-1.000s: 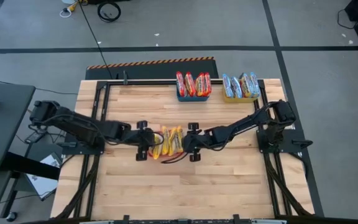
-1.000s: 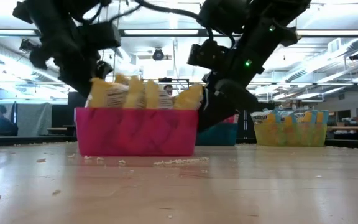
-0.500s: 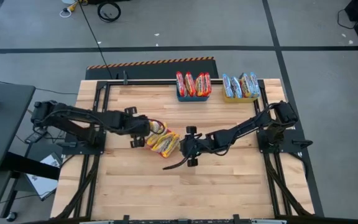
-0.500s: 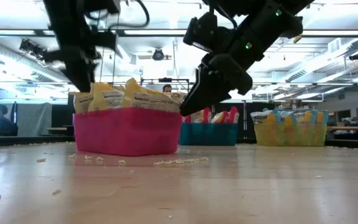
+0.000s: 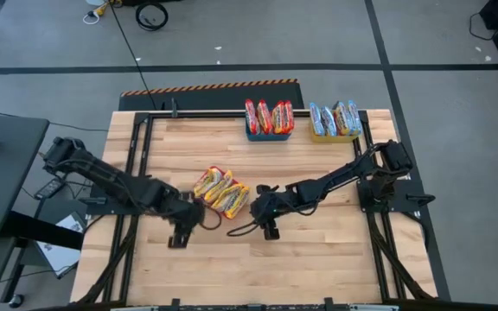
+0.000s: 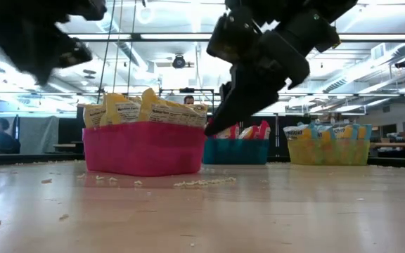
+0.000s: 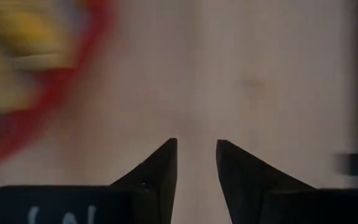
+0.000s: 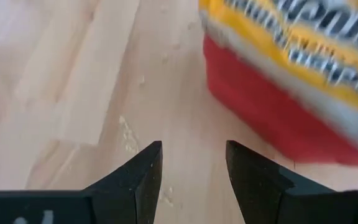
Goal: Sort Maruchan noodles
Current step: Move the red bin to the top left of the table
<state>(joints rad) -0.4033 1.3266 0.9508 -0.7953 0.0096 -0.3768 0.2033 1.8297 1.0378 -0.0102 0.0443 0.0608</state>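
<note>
On the wooden table (image 5: 318, 259), frame centre, I see yellow-orange crinkly ramen packets (image 5: 220, 190) in a red plastic bin (image 6: 145, 147); left gripper (image 5: 180, 231) and right gripper (image 5: 267, 210), seemingly clear of it, are both part-open, empty.

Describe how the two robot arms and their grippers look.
Both arms are dark, jointed and slim, with black cables looping along them. The left gripper and right gripper each end in two black, wedge-shaped fingers tapering to points. A small green light glows on one arm.

**Ramen packets, sorted by colour**

Yellow-orange crinkly plastic noodle packets (image 5: 220, 191) standing on edge, packed together mid-table. Red crinkly packets (image 5: 269, 116) upright in a row at the far edge; pale blue-silver packets (image 5: 335, 118) upright just beside them.
</note>
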